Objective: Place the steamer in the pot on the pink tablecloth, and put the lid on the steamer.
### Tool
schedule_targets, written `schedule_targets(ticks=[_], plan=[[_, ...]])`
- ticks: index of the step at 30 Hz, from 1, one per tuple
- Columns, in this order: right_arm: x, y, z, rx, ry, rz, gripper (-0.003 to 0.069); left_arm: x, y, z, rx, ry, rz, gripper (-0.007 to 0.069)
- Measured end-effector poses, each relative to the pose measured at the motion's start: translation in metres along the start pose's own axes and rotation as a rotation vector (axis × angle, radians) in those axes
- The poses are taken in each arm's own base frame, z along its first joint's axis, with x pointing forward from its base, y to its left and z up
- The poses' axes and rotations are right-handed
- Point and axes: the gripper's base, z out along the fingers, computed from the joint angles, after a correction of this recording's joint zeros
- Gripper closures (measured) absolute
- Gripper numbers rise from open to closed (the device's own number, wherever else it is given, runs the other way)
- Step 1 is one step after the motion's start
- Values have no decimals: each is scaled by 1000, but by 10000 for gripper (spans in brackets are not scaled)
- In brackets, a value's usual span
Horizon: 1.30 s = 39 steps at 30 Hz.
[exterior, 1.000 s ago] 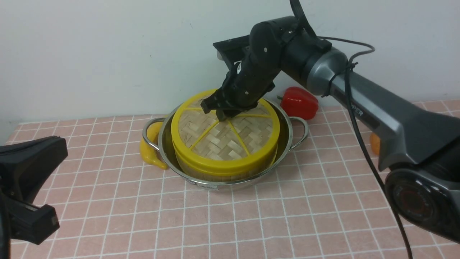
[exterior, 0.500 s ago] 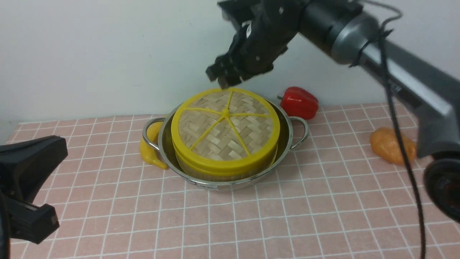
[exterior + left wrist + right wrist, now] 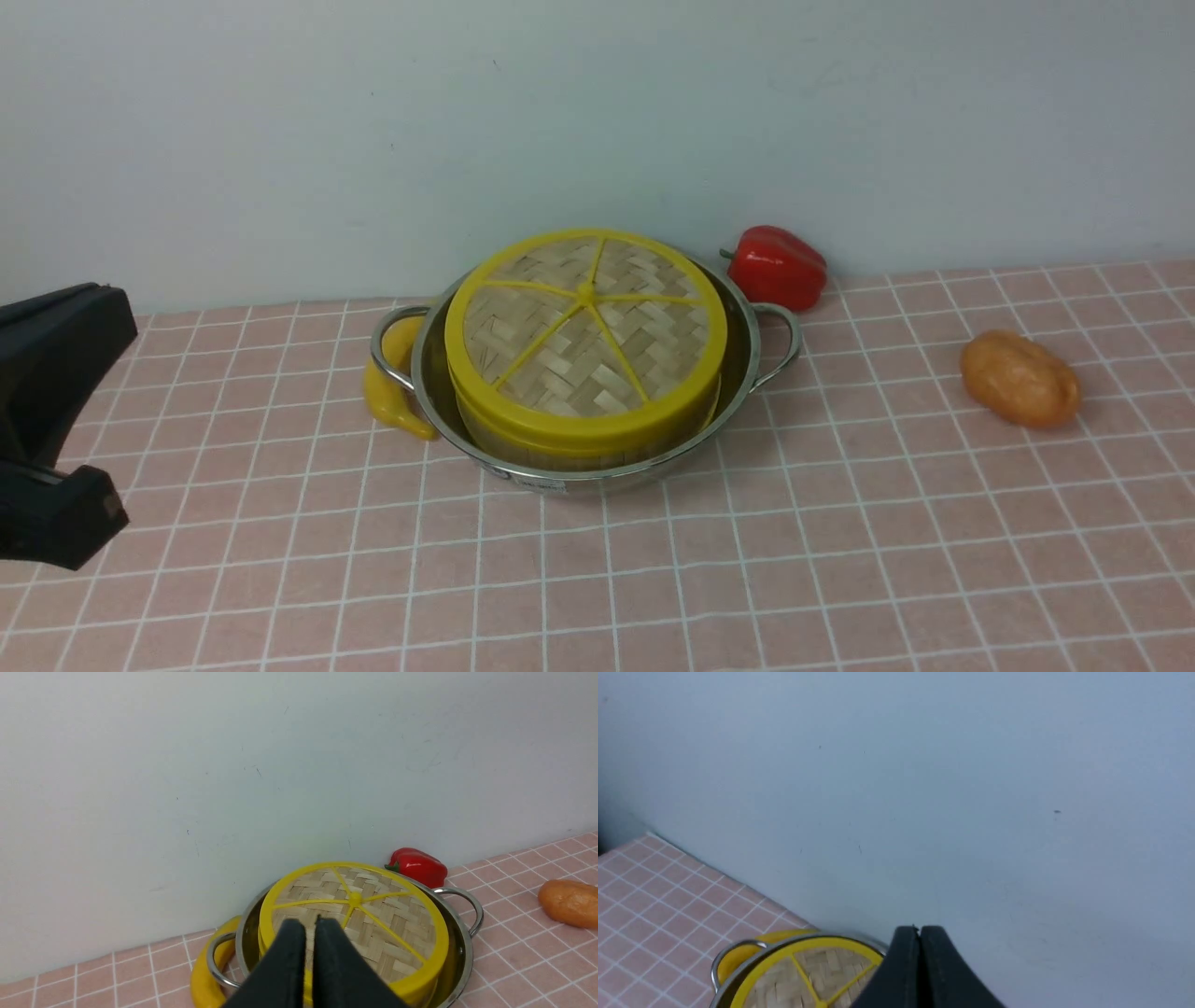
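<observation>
The shiny pot point(image 3: 747, 369) stands on the pink tablecloth point(image 3: 747, 560) near the back wall. Inside it sits the steamer point(image 3: 560, 448), with only its bamboo side wall showing. The woven lid point(image 3: 585, 322) with yellow spokes lies flat on top and hides the steamer's contents. My left gripper point(image 3: 309, 924) is shut with nothing in it, hanging short of the lid point(image 3: 373, 919) on the left side. My right gripper point(image 3: 919, 929) is shut and empty, raised beside the pot, with the lid point(image 3: 808, 975) low in its view. Neither gripper touches anything.
A red bell pepper point(image 3: 777, 266) lies behind the pot on the right. Against the pot's left handle lies a yellow banana point(image 3: 392, 397). An orange potato-like toy point(image 3: 1019, 379) rests at the right. My left arm point(image 3: 56, 373) fills the left edge. The wall stands close behind.
My right arm rose off the lid, left the front view and its gripper shut. The lid stayed on the steamer. My left arm shifted slightly to the left.
</observation>
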Motion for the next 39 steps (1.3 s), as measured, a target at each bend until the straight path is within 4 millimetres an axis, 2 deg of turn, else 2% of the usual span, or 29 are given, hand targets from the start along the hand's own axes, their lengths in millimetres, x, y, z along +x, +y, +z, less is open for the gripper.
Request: schedule_targets(ticks=[4, 7, 13, 17, 19, 23, 39], plan=[[48, 0, -17, -10, 109, -14, 673, 0, 0, 0, 0, 0, 0, 592], [83, 2, -21, -33, 76, -9, 673, 0, 0, 0, 0, 0, 0, 583], [203, 10, -6, -73, 33, 123, 673, 0, 0, 0, 0, -1, 0, 573], [247, 11, -1, -77, 51, 163, 672, 0, 0, 0, 3, 4, -3, 561], [254, 11, -3, -78, 50, 168, 671, 1, 0, 0, 5, 6, -5, 552], [249, 11, -10, -84, 1, 177, 665, 1, -1, 0, 7, 11, -5, 550], [248, 9, -13, -75, -16, 172, 633, 2, -1, 0, 10, 17, -5, 524]])
